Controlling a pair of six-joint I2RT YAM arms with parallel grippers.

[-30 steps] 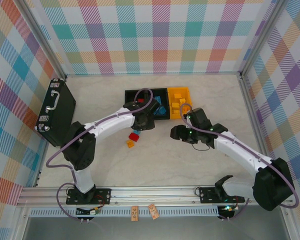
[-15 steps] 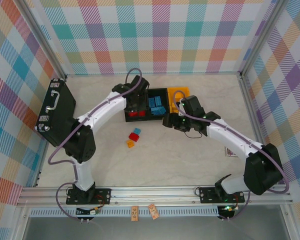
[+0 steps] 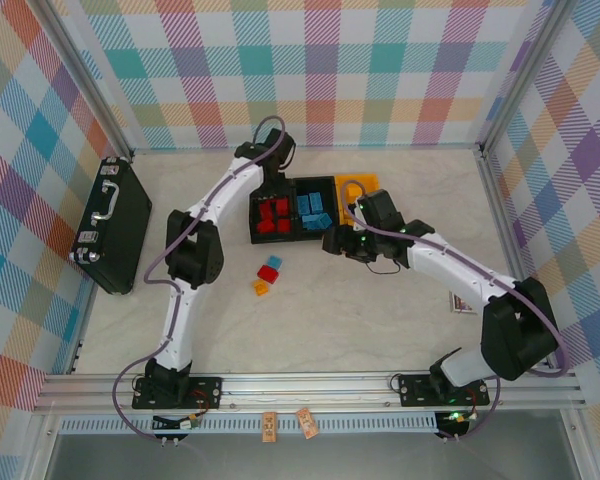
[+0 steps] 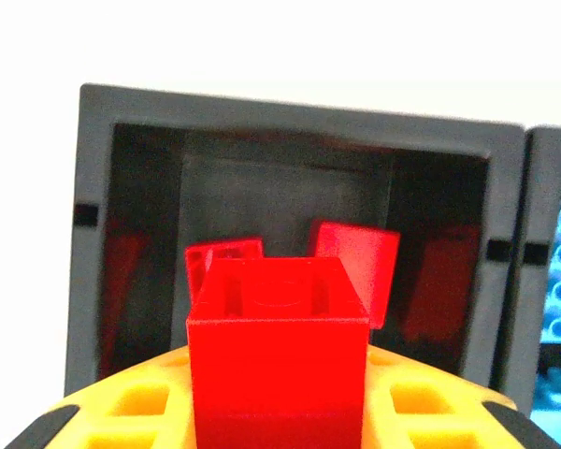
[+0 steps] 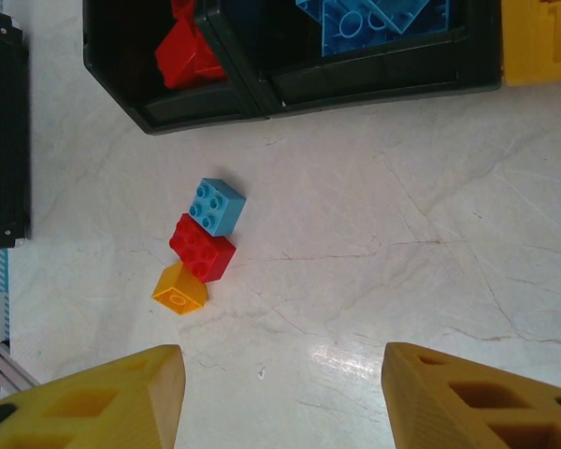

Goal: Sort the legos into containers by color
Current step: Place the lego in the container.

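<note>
The left gripper (image 4: 279, 423) was clenched on a red brick (image 4: 279, 360), which was pinched by its flat side walls between the yellow fingers (image 4: 122, 416). The brick was held at the open top of the left black bin (image 4: 290, 117), where several more red bricks were lying on the floor. Whether it was fully over the opening could not be told. The right gripper (image 5: 280, 398) was spread open with nothing between its jaws and was held over the bare table (image 5: 402, 234), just near of the middle black bin (image 3: 313, 235) and the yellow bin (image 3: 358, 182). To its left, three bricks remained unsorted on the table in a short touching row: a loose blue brick (image 5: 217, 206), a loose red brick (image 5: 202, 246) and a loose orange brick (image 5: 179, 288). The bricks were judged to be light, rigid and not fragile, with smooth plastic walls that could slip under a shallow pinch. A hold low on two opposite flat walls was therefore judged best, rather than on the studs. Since the three were touching, neighbours could be nudged as the fingers came down. The end bricks, each with more sides free, were judged the easier to take.
</note>
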